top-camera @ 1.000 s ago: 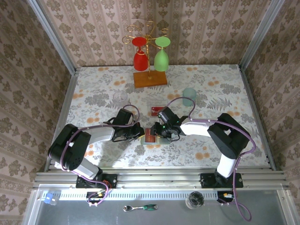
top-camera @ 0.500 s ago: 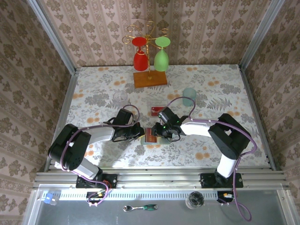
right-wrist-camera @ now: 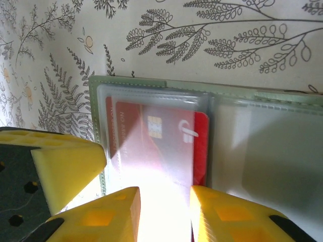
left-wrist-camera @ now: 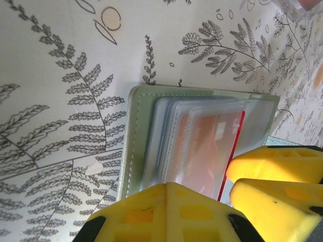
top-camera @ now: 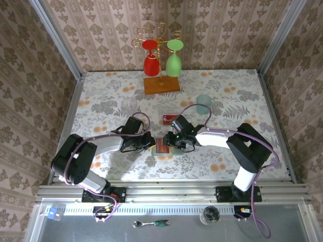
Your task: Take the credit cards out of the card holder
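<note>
My left pincer (left-wrist-camera: pixel 166 201) is pressed together, its yellow tips over one edge of the card holder (left-wrist-camera: pixel 135 146). The holder lies open and flat on the fern-print tablecloth (left-wrist-camera: pixel 60 75), between my two arms. My right pincer (right-wrist-camera: pixel 164 201) stands partly apart and clamped on nothing, the gap between its tips lined up over the red credit card (right-wrist-camera: pixel 151 131) tucked in a clear pocket of the holder. A second red card (top-camera: pixel 167 119) lies farther back, well apart

A robot lab booth: wallpaper panels (top-camera: pixel 217 30), aluminium framing (top-camera: pixel 58 40), two arms (top-camera: pixel 108 143) bolted to a rail (top-camera: pixel 171 191).
</note>
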Tool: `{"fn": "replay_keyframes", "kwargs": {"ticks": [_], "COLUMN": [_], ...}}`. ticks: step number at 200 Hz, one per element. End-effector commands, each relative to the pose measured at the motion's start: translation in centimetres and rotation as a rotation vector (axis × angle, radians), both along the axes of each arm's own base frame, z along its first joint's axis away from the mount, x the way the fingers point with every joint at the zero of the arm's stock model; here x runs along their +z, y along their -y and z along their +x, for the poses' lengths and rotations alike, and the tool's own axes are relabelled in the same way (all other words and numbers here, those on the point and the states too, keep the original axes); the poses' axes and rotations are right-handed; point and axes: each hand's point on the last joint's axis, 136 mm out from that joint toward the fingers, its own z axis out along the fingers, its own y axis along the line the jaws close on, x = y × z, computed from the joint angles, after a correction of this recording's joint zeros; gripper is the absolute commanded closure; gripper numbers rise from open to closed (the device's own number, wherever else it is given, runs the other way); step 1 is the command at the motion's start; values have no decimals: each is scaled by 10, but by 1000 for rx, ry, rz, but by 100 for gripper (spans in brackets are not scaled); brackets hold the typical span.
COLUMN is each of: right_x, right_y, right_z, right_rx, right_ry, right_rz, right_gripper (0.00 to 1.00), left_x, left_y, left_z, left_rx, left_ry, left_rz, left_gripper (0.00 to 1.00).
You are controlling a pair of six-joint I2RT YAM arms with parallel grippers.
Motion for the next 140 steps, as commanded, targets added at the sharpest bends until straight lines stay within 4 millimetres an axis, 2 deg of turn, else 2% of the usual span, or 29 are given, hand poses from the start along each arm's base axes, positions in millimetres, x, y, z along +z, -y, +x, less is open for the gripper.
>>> {"fn": "replay_keyframes", "kwargs": {"ticks": [1, 46, 76, 102, 140], "right_x": [12, 1, 1, 5, 0], "right_y": [2, 8, 2, -3, -8], "right_z": [2, 0, 0, 2, 2], "right_rx": [0, -18, -3, 9, 24], "right_ry": [37, 6, -2, 4, -13], "right_rz": [21, -19, 8, 32, 43], "right_gripper": [68, 68, 68, 68, 70], "left_x": [16, 11, 0, -1, -4], "left_y": [4, 15, 10, 6, 3], "left_z": [4, 0, -3, -3, -4], "left_rx": [-6, -65, -57, -54, -51], "left_ry": [25, 16, -7, -3, -3], "left_rz": [-9, -3, 34, 52, 72], "left_gripper": [97, 97, 98, 99, 99]}}
